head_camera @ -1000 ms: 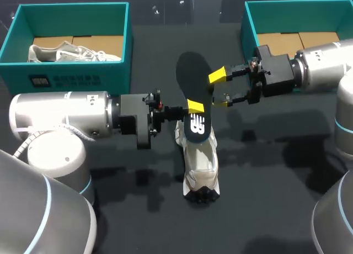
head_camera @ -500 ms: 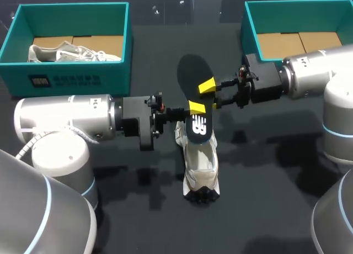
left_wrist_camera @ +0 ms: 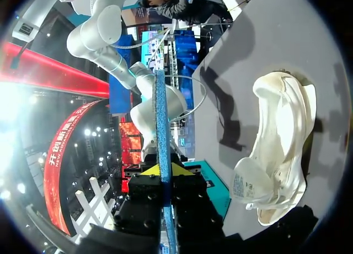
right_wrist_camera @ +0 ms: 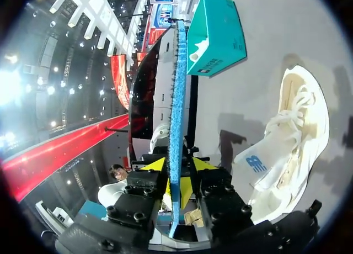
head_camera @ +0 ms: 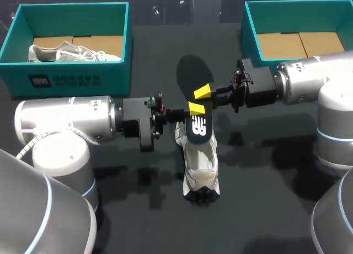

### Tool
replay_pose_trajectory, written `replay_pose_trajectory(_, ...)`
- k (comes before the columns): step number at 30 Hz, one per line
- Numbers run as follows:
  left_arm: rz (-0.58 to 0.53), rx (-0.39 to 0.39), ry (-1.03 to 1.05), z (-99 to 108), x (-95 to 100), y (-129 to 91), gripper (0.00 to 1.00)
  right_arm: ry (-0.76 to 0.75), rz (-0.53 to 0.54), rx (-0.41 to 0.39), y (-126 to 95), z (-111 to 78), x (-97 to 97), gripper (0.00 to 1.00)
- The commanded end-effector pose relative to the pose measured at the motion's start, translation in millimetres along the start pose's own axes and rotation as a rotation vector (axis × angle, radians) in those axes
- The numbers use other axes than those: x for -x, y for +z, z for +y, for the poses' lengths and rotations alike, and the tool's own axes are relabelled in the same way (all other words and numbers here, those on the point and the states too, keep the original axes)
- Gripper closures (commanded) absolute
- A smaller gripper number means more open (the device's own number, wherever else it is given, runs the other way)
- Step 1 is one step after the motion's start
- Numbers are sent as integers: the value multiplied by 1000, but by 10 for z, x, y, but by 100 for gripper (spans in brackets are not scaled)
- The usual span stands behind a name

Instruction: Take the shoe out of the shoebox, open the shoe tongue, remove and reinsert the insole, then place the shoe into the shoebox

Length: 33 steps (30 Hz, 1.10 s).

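The dark insole [head_camera: 190,72] is held up in the air, right over the white shoe [head_camera: 199,160]. It is pinched tight near its lower end by the left gripper [head_camera: 190,107], so it cannot drop. In the left wrist view the insole is seen edge on, squeezed between the 2 yellow tips.

The right gripper [head_camera: 205,94] is set at the same insole, just beside the left one. It is closing, but it is not squeezing yet. It is likely put there so the insole can be steered by 2 grippers.

The shoe is lying on the black table [head_camera: 265,171], and its tongue looks folded out, so the insole can be slid back in. The teal right shoebox [head_camera: 246,27] is kept open at the back for the shoe. A second shoe [head_camera: 71,52] is lying in the left shoebox [head_camera: 71,77].
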<state>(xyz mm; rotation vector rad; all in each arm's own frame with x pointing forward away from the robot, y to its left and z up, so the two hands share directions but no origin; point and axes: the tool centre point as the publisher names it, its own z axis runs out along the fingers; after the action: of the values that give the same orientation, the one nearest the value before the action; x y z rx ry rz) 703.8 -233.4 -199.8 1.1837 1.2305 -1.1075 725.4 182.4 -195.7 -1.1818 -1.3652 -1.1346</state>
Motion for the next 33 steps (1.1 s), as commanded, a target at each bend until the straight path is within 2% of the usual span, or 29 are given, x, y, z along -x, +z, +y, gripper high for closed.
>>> replay_pose_trajectory(1,0,5,1,-5,-26,32,100,-2,4,5,44,6,17,85)
replay_pose_trajectory(2,1,5,1,-6,-30,34,100,-3,5,6,48,8,18,88)
replay_pose_trajectory(4,1,6,-1,-9,-35,38,100,-5,7,6,52,11,20,100)
replay_pose_trajectory(10,1,5,-3,-16,-41,48,100,-11,10,6,67,19,25,100)
replay_pose_trajectory(11,2,7,-3,-17,-29,36,98,-12,10,7,68,21,28,100)
replay_pose_trajectory(12,2,8,-6,-14,-10,16,66,-11,10,7,68,23,33,100)
replay_pose_trajectory(13,3,9,-9,-12,14,-18,28,-11,11,7,68,24,35,100)
replay_pose_trajectory(14,6,13,-13,-5,39,-58,0,-11,11,7,68,25,37,100)
replay_pose_trajectory(18,44,31,-24,48,105,-277,0,-12,12,9,57,15,67,100)
replay_pose_trajectory(21,114,41,-31,114,122,-454,0,-10,16,11,47,6,104,100)
replay_pose_trajectory(27,247,76,-33,344,223,-825,0,1,22,1,38,8,173,100)
replay_pose_trajectory(28,252,90,21,400,259,-893,0,8,23,0,37,9,186,100)
replay_pose_trajectory(29,256,131,182,443,296,-955,0,17,24,2,31,8,204,100)
replay_pose_trajectory(33,256,131,182,443,296,-955,0,17,24,2,31,8,204,100)
